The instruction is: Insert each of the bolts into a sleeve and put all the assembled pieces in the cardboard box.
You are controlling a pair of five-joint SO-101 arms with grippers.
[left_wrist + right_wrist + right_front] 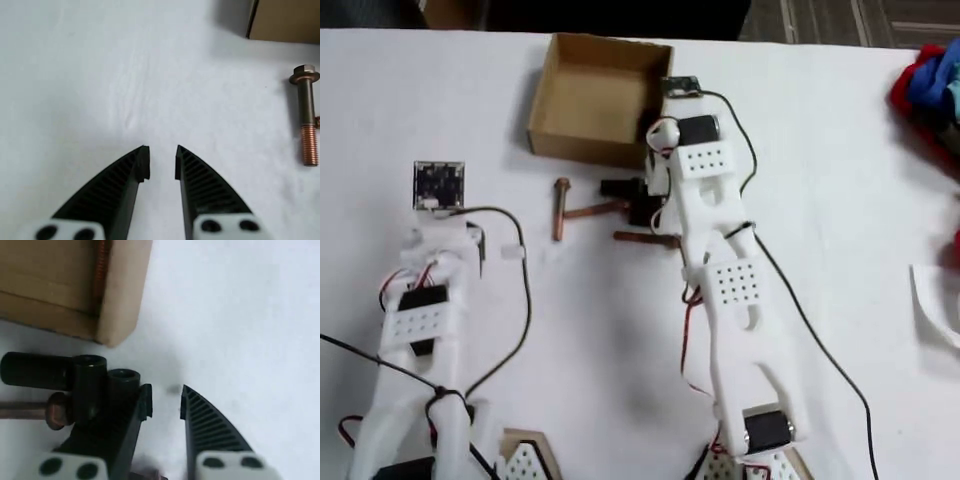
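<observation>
Cardboard box (585,148), black sleeves (87,380) outside its corner; L gripper (162,162) & R gripper (165,402) both parted, unladen.

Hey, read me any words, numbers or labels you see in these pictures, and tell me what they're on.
No text can be read.
Cardboard box: plain, no print visible.
Bolt: head marks too small to tell.
Black-and-white square: pattern too blurred to read.

No readable text, number or sign on show. Cardboard box (555,100) walls plain brown. Small dark square (439,185) on tabletop (820,150): pattern too small to read.
</observation>
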